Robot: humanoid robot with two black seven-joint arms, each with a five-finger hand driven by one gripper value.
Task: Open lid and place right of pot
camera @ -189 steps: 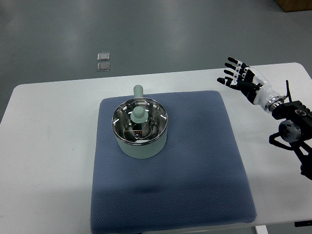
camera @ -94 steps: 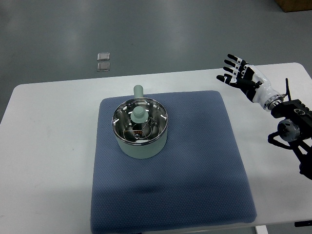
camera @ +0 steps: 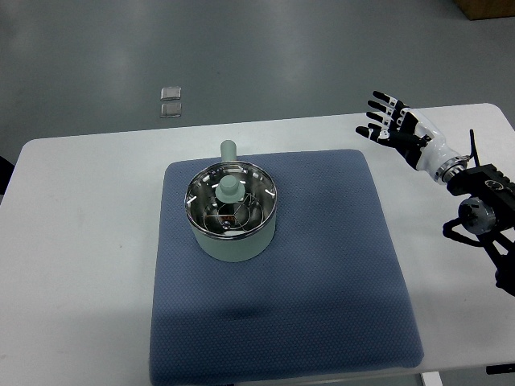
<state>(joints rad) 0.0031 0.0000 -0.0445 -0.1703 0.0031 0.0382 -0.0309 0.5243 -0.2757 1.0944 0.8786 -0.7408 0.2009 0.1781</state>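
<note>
the pot [camera: 233,221] is sitting on the blue mat [camera: 322,273], left of the mat's middle, with its stub handle [camera: 228,150] pointing toward the far edge of the counter [camera: 80,241]. the lid [camera: 232,201] is lying on the pot's rim, a glass disc in a metal ring, and its pale green knob [camera: 230,190] is standing up at the centre. through the glass something small is showing inside, too unclear to name.

the right hand [camera: 392,127] is hovering above the counter's far right corner, well apart from the pot, with its fingers [camera: 378,103] spread apart and holding nothing. the left arm is not showing at all.

judging from this, the step in hand is the reach to the knob, and none of the task is done yet. to do it well, the hand is needing to travel leftward and down until it is directly over the knob, keeping the fingers wide until they are standing around it, then closing evenly on the knob's sides so the lid is not tipping. lifting straight up is the safer course, since a slanted pull is likely to drag the light pot across the mat. the bare stretch of mat right of the pot is looking like ample room for setting the lid down flat, clear of the pot's wall.

on the floor beyond the counter, two small clear packets [camera: 170,101] are lying side by side, having no part in this.
</note>
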